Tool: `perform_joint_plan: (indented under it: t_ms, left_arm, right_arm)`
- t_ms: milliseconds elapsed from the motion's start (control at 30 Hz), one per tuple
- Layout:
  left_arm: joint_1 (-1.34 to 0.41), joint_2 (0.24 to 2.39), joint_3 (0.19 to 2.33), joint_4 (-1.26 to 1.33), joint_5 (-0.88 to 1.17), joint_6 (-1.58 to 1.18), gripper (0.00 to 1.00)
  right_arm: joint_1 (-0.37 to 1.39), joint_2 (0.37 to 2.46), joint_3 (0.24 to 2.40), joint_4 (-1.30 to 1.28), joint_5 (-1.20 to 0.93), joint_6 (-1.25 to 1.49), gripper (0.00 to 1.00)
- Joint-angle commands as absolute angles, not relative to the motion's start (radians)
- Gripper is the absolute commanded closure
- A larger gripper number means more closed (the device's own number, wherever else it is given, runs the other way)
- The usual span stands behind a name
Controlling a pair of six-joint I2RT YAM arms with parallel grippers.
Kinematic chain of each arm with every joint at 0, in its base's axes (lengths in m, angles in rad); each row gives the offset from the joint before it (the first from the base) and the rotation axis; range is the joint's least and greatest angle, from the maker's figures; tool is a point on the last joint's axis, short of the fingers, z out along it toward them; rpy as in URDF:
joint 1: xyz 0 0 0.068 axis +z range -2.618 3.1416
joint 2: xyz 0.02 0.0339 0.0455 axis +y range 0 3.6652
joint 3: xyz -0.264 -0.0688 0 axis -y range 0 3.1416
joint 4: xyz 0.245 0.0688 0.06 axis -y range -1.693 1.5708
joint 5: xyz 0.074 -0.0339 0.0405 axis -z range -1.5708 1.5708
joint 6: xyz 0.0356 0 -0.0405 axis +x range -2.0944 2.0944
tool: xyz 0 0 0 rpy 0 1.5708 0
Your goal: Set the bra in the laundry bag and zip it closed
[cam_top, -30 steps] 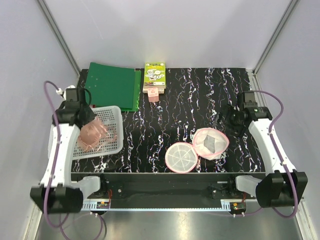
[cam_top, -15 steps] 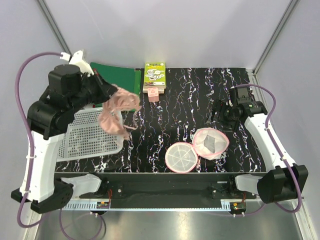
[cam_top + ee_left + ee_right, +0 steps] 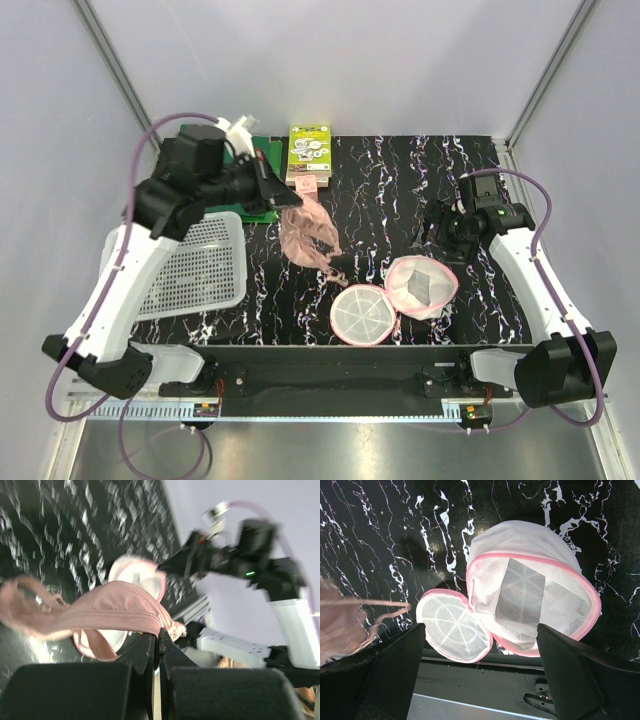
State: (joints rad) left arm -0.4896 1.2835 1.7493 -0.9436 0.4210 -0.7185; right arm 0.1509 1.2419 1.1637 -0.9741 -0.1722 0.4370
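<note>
On the black counter [image 3: 400,180], near its front edge, the laundry bag [image 3: 422,285] is laid open, with its two round halves side by side. Up in the air, to the left of the bag, the bra [image 3: 305,232] is pinched tight by the left gripper [image 3: 158,647] and hangs down. The right gripper [image 3: 432,232] is spread wide just behind the bag.

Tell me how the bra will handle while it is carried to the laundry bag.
Probably floppy: the bra hangs limp from the shut left end effector, straps trailing. Likely light, since a pinch on one edge holds it. The loose straps may snag or drape outside the laundry bag.
</note>
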Motion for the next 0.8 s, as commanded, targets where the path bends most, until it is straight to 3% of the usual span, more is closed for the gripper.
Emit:
perform_joint_plan:
  t_ms: [0,233,500,767]
  left_arm:
    - [-0.494,1.295,1.594,-0.845,0.503,-0.706,1.0]
    - [-0.494,1.235,1.289,-0.92,0.512,-0.641,1.0]
    - [-0.494,1.25,1.259,-1.092,0.396,-0.557,1.0]
    - [-0.494,1.374,1.284,-1.1,0.157,-0.532,1.0]
  right_arm:
    - [0.16,1.209,1.158,-0.968,-0.195,0.414,0.0]
    - [0.161,1.198,1.129,-0.969,-0.216,0.408,0.0]
    - [0.176,1.206,1.094,-0.956,-0.262,0.417,0.0]
    - [0.351,1.291,1.108,-0.76,-0.356,0.439,0.0]
